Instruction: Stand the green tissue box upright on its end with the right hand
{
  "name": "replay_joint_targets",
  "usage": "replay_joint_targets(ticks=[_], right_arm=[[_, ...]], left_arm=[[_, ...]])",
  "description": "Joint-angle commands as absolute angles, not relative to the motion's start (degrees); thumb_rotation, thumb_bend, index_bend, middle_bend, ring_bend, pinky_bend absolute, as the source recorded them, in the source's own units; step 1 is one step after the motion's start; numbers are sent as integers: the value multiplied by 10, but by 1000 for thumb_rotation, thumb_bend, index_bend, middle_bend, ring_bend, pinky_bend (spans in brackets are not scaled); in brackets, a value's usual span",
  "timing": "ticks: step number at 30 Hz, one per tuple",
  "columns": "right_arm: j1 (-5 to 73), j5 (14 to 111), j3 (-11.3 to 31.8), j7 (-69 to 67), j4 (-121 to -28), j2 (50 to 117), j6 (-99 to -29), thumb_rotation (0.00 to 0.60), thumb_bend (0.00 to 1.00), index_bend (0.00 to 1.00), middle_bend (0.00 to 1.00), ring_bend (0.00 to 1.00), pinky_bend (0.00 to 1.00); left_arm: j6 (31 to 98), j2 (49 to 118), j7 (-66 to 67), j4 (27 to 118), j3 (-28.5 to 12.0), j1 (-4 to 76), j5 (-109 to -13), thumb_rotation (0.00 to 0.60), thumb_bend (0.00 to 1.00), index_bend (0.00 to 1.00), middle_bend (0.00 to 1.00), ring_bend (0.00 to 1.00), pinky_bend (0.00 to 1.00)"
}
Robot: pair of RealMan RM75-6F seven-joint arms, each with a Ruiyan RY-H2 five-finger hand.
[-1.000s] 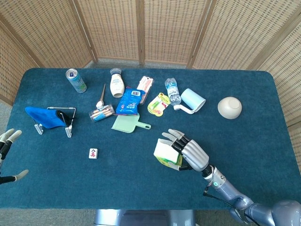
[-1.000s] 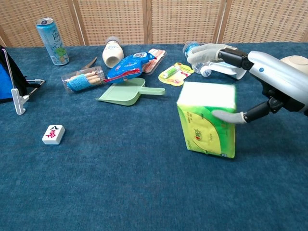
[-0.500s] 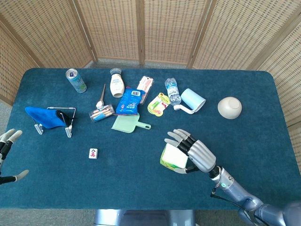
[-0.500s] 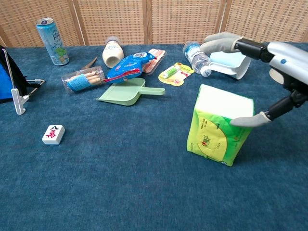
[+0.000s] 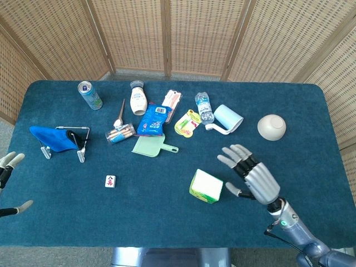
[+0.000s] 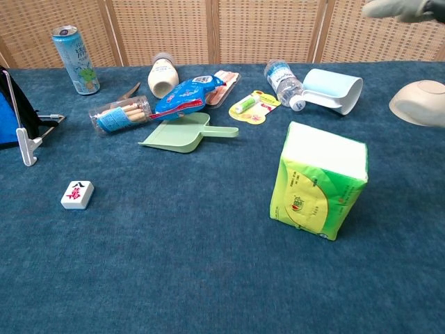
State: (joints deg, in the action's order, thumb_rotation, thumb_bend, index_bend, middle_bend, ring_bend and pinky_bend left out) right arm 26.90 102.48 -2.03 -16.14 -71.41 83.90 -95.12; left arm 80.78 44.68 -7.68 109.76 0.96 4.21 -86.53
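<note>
The green tissue box (image 5: 206, 186) (image 6: 318, 180) stands upright on its end on the blue table, its white end face up. My right hand (image 5: 253, 173) hovers to the right of it with fingers spread, touching nothing; only its fingertips (image 6: 396, 8) show at the top right of the chest view. My left hand (image 5: 8, 183) is at the far left edge of the head view, fingers apart and empty.
Behind the box lie a green dustpan (image 5: 152, 146), a blue packet (image 5: 151, 118), a water bottle (image 5: 204, 107), a light blue cup (image 5: 228, 119) and a white bowl (image 5: 271, 127). A mahjong tile (image 5: 110, 181) and a stand with blue cloth (image 5: 60, 139) sit left.
My right hand let go of the tissue box and drew away to the right and up. The box stays standing on its end.
</note>
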Motion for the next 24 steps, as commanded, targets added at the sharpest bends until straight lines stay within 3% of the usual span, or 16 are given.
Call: replay_joint_targets(ticks=[1,5,10,17,24], right_arm=[[244,988,-16,-125,-751,809,-938,600,325,96,57,0,92],[217,932,-18,-77,-811,768,-905,600,302,34,0,0,9],[166,870,-30,0,-886,719,-898,600,294,12,0,0,0],[110,830,-53,62,-974,665,-897,600,20,0,0,0,0],[82,818,-39,68,-989,661,-911,600,0,0,0,0,0]], left_arm=[[809,447,-75,1098,10,41,-866,600,37,0,0,0,0],[813,448,-71,1099,11,39,-868,600,36,0,0,0,0],[816,449,-64,1100,11,38,-869,600,37,0,0,0,0],[817,452,-54,1103,12,37,-869,600,37,0,0,0,0],[818,453,-50,1104,13,35,-871,600,37,0,0,0,0]])
